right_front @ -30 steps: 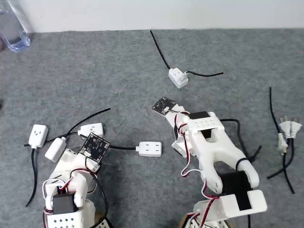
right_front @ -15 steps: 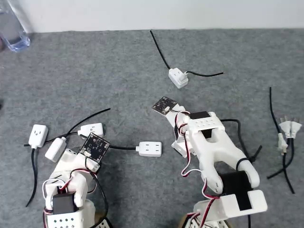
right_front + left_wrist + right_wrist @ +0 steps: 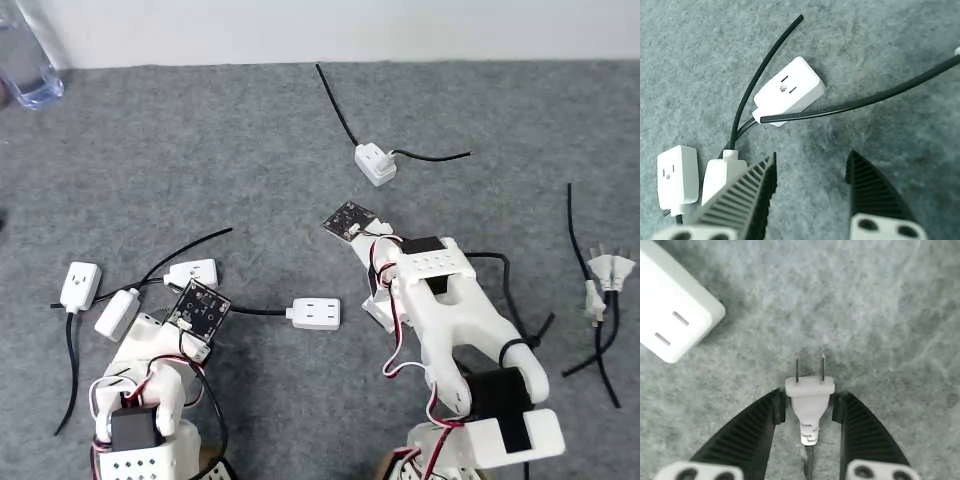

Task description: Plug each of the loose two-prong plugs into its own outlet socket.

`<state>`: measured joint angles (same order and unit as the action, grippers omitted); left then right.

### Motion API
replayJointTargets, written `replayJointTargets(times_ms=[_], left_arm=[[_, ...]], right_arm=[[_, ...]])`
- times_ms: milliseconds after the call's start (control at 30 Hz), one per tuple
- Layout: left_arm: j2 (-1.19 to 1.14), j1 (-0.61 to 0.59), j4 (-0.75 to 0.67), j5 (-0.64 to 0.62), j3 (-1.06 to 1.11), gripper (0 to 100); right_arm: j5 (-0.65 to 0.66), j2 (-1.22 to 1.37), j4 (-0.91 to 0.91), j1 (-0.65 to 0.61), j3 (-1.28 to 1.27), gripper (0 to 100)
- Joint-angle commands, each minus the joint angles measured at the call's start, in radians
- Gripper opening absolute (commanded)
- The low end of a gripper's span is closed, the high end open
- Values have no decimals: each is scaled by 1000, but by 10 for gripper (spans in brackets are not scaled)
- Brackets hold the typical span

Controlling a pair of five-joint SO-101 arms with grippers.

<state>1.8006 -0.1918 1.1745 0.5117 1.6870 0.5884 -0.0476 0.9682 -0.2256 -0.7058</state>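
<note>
My right end effector [image 3: 809, 401] is part open around a two-prong plug [image 3: 810, 389], and the fingers are on either side of its flange as far as I can tell. The plug's long axis runs straight out between my fingers, prongs leading, over the grey worktop [image 3: 890, 315]. An outlet socket [image 3: 670, 315] lies near, ahead of the prongs but off to one side, its slots skewed to them. I judge a turn and a sideways shift come first. My left end effector [image 3: 811, 157], lower left in the high view, hangs open.

Grey carpeted desk [image 3: 200, 150]: left sockets [image 3: 80, 285] with black cords, middle socket [image 3: 313, 313], far socket [image 3: 375, 163], plugs [image 3: 605, 275] at the right edge, bottle [image 3: 25, 65] in the corner.
</note>
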Motion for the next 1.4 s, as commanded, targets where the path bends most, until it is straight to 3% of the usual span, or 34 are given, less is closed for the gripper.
replayJointTargets(times_ms=[0, 200, 767, 900, 1367], left_arm=[[9, -2, -5, 6, -4, 214], [9, -2, -5, 6, -4, 214], [9, -2, -5, 6, -4, 214], [9, -2, -5, 6, -4, 214], [9, -2, -5, 6, -4, 214]], right_arm=[[-8, -39, -12, -8, 6, 175], [-2, -38, -12, -8, 6, 84], [-2, -38, -24, -7, 6, 85], [17, -38, -24, -7, 6, 9], [51, -47, -82, -5, -41, 9]])
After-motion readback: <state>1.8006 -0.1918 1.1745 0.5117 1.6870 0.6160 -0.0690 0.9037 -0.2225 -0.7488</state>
